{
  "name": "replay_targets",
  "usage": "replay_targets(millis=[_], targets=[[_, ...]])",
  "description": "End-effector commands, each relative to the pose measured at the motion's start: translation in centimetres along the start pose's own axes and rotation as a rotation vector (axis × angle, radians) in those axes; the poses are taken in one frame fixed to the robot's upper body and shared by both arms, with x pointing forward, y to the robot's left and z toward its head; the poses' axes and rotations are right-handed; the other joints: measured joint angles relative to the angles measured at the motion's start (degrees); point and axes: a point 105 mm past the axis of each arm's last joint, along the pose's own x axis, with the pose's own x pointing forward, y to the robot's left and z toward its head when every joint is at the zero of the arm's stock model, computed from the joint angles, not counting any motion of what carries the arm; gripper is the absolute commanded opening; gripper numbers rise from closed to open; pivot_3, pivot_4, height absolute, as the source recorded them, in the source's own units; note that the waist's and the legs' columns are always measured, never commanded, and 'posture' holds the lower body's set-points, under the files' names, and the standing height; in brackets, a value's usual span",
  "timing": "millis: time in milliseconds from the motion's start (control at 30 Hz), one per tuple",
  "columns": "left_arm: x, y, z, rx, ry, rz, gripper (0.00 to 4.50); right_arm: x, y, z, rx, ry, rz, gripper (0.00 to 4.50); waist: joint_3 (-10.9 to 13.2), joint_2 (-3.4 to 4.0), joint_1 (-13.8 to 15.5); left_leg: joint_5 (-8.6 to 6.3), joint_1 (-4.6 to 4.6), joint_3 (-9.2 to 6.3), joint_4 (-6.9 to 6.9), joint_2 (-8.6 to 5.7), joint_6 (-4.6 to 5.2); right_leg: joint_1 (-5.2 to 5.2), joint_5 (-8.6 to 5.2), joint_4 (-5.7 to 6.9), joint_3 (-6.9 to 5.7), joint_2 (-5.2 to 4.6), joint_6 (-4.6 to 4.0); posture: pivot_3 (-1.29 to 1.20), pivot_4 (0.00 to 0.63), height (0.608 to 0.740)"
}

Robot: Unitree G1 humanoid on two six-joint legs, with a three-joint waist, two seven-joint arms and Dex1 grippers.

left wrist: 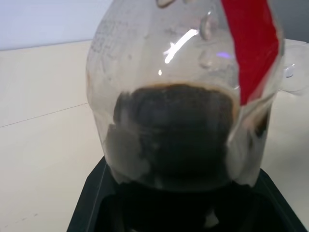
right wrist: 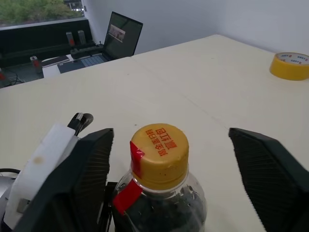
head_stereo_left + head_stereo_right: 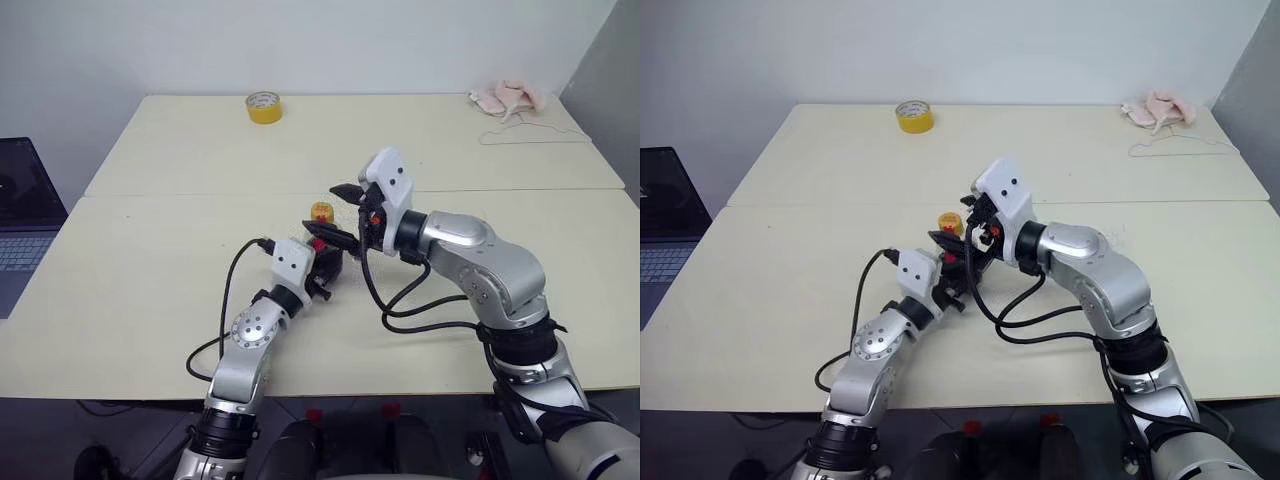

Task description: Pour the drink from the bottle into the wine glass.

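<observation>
The left gripper (image 3: 322, 268) clamps the base of the squat, clear plastic bottle (image 2: 161, 193), upright just above the matte cream worktop (image 3: 150, 290). Dark drink (image 1: 178, 135) fills its lower part. The right gripper (image 2: 171, 159) stands wide open, ribbed black fingers (image 2: 94, 166) flanking the orange-yellow cap (image 2: 159, 147) without touching. A yellow tape roll (image 3: 264, 106) lies far behind the bottle.

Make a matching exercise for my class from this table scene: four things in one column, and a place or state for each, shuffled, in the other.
1. bottle
2. cap
3. tape roll
4. laptop

A. at the table's far edge
B. beside the table, on the robot's left
C. gripped by the left gripper
D. between the right gripper's open fingers

Pairs: 1-C, 2-D, 3-A, 4-B
</observation>
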Motion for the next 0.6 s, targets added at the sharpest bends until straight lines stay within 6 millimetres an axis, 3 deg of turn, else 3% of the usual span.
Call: replay_targets(millis=[33, 167, 200, 367, 467, 533, 600], targets=[[0.2, -0.2, 1.9, 0.022, -0.067, -0.015, 1.69, -0.2, 0.6, 1.6, -0.051, -0.058, 0.019, 2.83, 0.00, 0.00, 0.00, 0.00, 0.00, 0.00, 0.00, 0.00, 0.00, 0.00, 0.00, 0.00, 0.00, 0.00, 0.00, 0.00, 0.150, 0.740], [0.2, -0.1, 1.8, 0.025, -0.063, -0.017, 1.68, -0.3, 0.6, 1.6, -0.052, -0.061, 0.021, 1.41, 0.00, 0.00, 0.00, 0.00, 0.00, 0.00, 0.00, 0.00, 0.00, 0.00, 0.00, 0.00, 0.00, 0.00, 0.00, 0.00, 0.150, 0.740], [0.2, -0.1, 1.8, 0.025, -0.063, -0.017, 1.67, -0.3, 0.6, 1.6, -0.050, -0.063, 0.022, 1.24, 0.00, 0.00, 0.00, 0.00, 0.00, 0.00, 0.00, 0.00, 0.00, 0.00, 0.00, 0.00, 0.00, 0.00, 0.00, 0.00, 0.150, 0.740], [0.2, -0.1, 1.6, 0.020, -0.054, -0.018, 1.33, -0.8, 1.1, 2.0, -0.076, -0.103, 0.104, 1.25, 0.00, 0.00, 0.02, 0.00, 0.00, 0.00, 0.00, 0.00, 0.00, 0.00, 0.00, -0.01, 0.00, 0.00, 0.00, 0.00, 0.150, 0.740], [-0.2, -0.2, 1.2, 0.006, -0.044, -0.016, 1.19, -2.2, 2.6, 1.5, -0.147, -0.130, 0.385, 1.25, 0.00, 0.00, 0.34, 0.00, 0.00, 0.01, 0.01, -0.04, 0.00, 0.04, 0.00, -0.04, 0.00, -0.01, 0.00, 0.00, 0.150, 0.740], [-0.3, -0.2, 1.1, 0.005, -0.041, -0.017, 1.13, -2.7, 2.8, 1.4, -0.168, -0.142, 0.476, 1.25, 0.00, 0.00, 0.37, 0.00, 0.02, 0.02, 0.02, -0.03, 0.00, 0.11, 0.00, -0.08, -0.02, -0.01, 0.00, 0.00, 0.150, 0.740], [-0.5, -0.2, 1.1, 0.005, -0.037, -0.020, 1.09, -3.3, 2.9, 0.1, -0.258, -0.079, 0.650, 1.25, 0.01, -0.01, 0.38, 0.00, 0.03, 0.02, 0.01, -0.01, 0.00, 0.11, 0.00, -0.06, -0.01, 0.00, 0.00, 0.00, 0.150, 0.740]])
